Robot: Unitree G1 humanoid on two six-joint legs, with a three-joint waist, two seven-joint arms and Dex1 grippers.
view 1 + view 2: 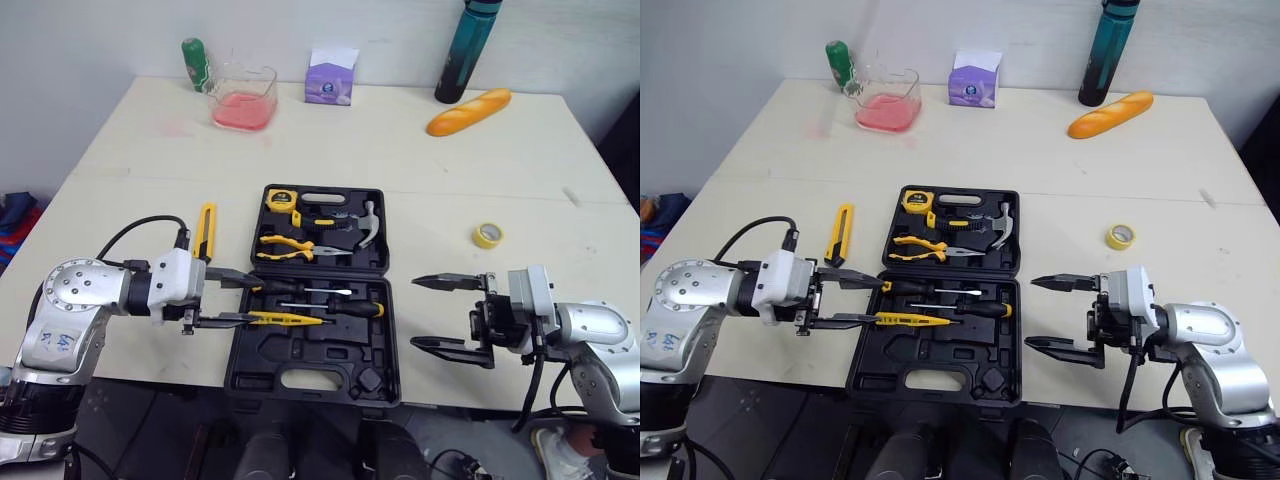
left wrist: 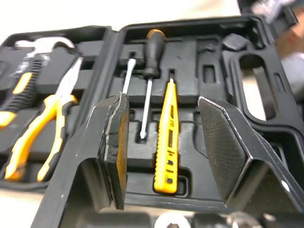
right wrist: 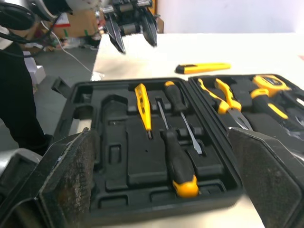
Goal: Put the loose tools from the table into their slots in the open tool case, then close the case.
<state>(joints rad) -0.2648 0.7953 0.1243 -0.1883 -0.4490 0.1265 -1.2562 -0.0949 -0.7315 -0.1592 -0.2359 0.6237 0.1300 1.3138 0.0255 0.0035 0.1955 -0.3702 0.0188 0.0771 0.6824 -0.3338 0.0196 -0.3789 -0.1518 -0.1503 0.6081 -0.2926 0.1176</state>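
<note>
Tool case [image 1: 300, 383] open flat at near edge of counter [image 1: 450, 170], lid not yet closed.

Left pincer [image 1: 255, 302] released, fingers straddling yellow tester [image 1: 285, 319] without touching. Tester lies in its slot beside two screwdrivers [image 1: 340, 309]; judged seated.

Right pincer [image 1: 414, 312] released, empty, just beside case's right edge; likely waiting.

Utility knife [image 1: 205, 231] loose on counter left of case; judged next item. Tape roll [image 1: 487, 235] loose, right of case.

Knife's slot cannot be identified. Left finger covers one screwdriver's handle end.
</note>
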